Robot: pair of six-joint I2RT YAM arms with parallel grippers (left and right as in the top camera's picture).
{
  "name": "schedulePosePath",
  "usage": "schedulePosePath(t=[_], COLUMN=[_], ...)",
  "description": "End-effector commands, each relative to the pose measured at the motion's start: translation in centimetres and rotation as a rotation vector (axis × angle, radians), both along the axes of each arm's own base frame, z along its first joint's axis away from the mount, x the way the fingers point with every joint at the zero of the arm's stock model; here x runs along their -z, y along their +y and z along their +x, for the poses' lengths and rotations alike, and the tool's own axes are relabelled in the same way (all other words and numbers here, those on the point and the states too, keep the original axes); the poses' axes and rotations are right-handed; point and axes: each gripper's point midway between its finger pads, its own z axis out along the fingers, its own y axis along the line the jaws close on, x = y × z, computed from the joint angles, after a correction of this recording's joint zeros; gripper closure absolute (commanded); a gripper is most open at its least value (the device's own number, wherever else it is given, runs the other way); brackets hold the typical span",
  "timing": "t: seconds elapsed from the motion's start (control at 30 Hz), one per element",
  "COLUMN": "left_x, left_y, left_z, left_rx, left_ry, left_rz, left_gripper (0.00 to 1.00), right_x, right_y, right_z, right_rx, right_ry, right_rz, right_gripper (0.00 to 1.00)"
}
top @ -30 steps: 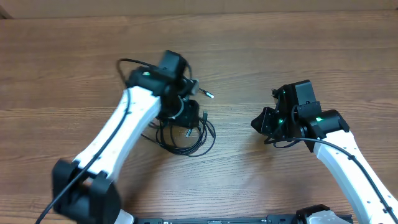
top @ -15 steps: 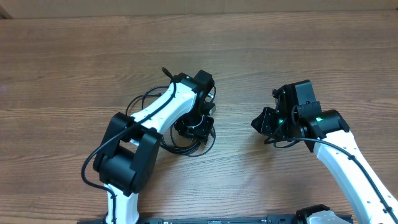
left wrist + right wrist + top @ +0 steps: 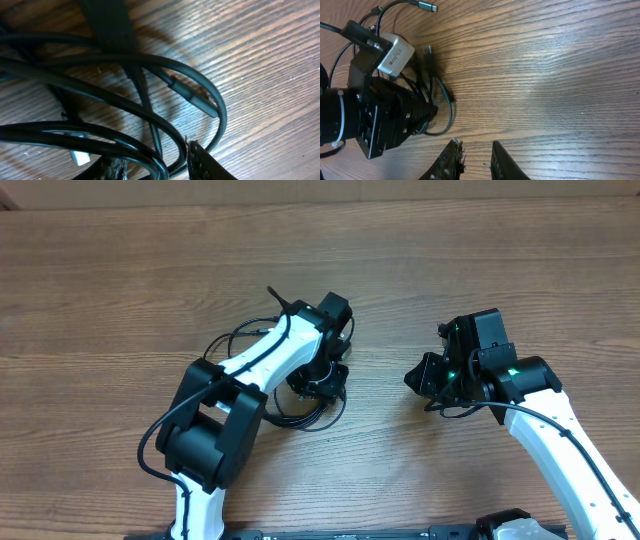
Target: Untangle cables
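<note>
Down among the strands, the left pincer (image 3: 157, 166) stood partly apart, its fingertips (image 3: 202, 162) straddling a couple of black loops. Whether they pinched any loop could not be told. Just beyond them a small dark plug (image 3: 192, 97) lay on the wood inside a wider loop, and more strands crossed over and under one another toward the left of the wrist view.

From overhead, the cables (image 3: 290, 412) lay as one loose tangle near the middle of the tabletop (image 3: 120, 280), a little left of centre. The left arm (image 3: 260, 365) stretched over the tangle and hid much of it. Loops showed out on its left and near sides.

The right pincer (image 3: 476, 161) was narrow and empty, with bare wood showing in the slim gap between its fingers. It hung over the tabletop well to the right of the tangle, pointed toward it and touching none of it. At the far edge of the tangle, a silver-tipped plug (image 3: 426, 6) showed in the right wrist view.
</note>
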Motion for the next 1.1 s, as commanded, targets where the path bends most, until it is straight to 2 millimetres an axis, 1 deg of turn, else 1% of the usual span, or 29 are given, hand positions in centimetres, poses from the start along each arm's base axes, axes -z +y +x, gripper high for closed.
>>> schedulePosePath(t=[0.0, 0.03, 0.1, 0.27, 0.37, 0.4, 0.47, 0.53, 0.6, 0.67, 0.8, 0.83, 0.87, 0.9, 0.93, 1.0, 1.07], left_x=[0.6, 0.8, 1.0, 1.1, 1.0, 0.4, -0.4, -2.0, -4.0, -6.5, -12.7, -14.2, -16.4, -17.7, -19.6, -22.5, -24.9], left_y=[-0.1, -0.1, 0.0, 0.2, 0.8, 1.2, 1.2, 1.0, 0.5, -0.2, -1.2, -1.4, -1.9, -2.3, -2.9, -3.6, -3.8], left_z=[-0.8, -0.9, -1.2, -1.5, -1.2, -0.9, -0.6, 0.1, 1.0, 2.1, 3.7, 3.9, 3.9, 3.8, 3.6, 3.0, 2.6], left_rx=[0.001, -0.004, -0.015, -0.031, -0.081, -0.098, -0.103, -0.098, -0.098, -0.093, -0.098, -0.093, -0.078, -0.066, -0.042, -0.016, -0.008], left_ry=[0.013, 0.015, 0.022, 0.033, 0.029, 0.027, 0.022, 0.001, -0.038, -0.096, -0.228, -0.254, -0.284, -0.301, -0.322, -0.360, -0.403], left_rz=[0.026, 0.027, 0.033, 0.043, 0.077, 0.098, 0.094, 0.076, 0.048, 0.006, -0.090, -0.118, -0.172, -0.210, -0.267, -0.352, -0.409], left_gripper=[0.62, 0.63, 0.69, 0.96, 0.96, 0.96, 0.96, 0.96, 0.96, 0.96, 0.96, 0.96, 0.96, 0.96, 0.96, 0.96, 0.96], right_x=[-1.3, -1.3, -1.3, -1.3, -1.3, -1.2, -1.2, -1.2, -1.2, -1.2, -1.3, -1.5, -1.8, -2.0, -2.3, -3.1, -3.6], right_y=[0.0, 0.0, 0.0, 0.0, 0.0, 0.0, 0.0, 0.0, 0.0, 0.0, 0.1, 0.3, 0.8, 1.2, 1.6, 2.7, 3.2], right_z=[0.5, 0.5, 0.5, 0.5, 0.5, 0.5, 0.5, 0.5, 0.5, 0.5, 0.6, 0.7, 0.7, 0.8, 0.8, 1.0, 1.4], right_rx=[-0.003, -0.003, -0.003, -0.004, -0.003, -0.003, -0.004, -0.004, -0.004, -0.004, -0.005, -0.011, -0.025, -0.034, -0.046, -0.097, -0.110], right_ry=[-0.047, -0.047, -0.047, -0.047, -0.046, -0.044, -0.043, -0.044, -0.044, -0.045, -0.051, -0.055, -0.060, -0.065, -0.072, -0.107, -0.129], right_rz=[0.000, 0.000, 0.000, 0.000, -0.001, -0.001, -0.002, -0.001, -0.001, -0.001, 0.002, 0.017, 0.046, 0.066, 0.091, 0.146, 0.175], right_gripper=[0.82, 0.82, 0.82, 0.82, 0.82, 0.82, 0.82, 0.81, 0.81, 0.81, 0.81, 0.78, 0.75, 0.74, 0.72, 0.68, 0.63])
